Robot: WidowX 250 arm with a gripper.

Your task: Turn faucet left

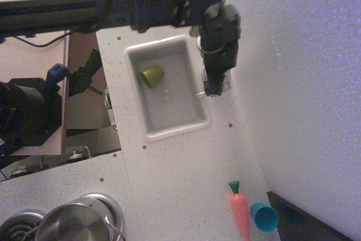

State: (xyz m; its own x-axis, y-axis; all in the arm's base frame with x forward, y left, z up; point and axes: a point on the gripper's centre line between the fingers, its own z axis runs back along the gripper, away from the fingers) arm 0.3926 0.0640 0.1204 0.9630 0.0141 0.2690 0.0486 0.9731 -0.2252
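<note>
The silver faucet (227, 84) stands at the right rim of the white sink (169, 132), near the wall. Only bits of its base and a small silver piece by the sink edge show; the rest is hidden under my gripper. My black gripper (214, 84) hangs from the arm that reaches in from the upper left, and its fingers point down the picture right over the faucet. I cannot tell whether the fingers are open or closed on the faucet, or which way the spout points.
A green cup (152, 75) lies in the sink. An orange toy carrot (240, 211) and a blue cup (264, 217) lie on the counter at the lower right. A steel pot (73, 225) sits at the lower left. A white wall (304, 83) runs along the right.
</note>
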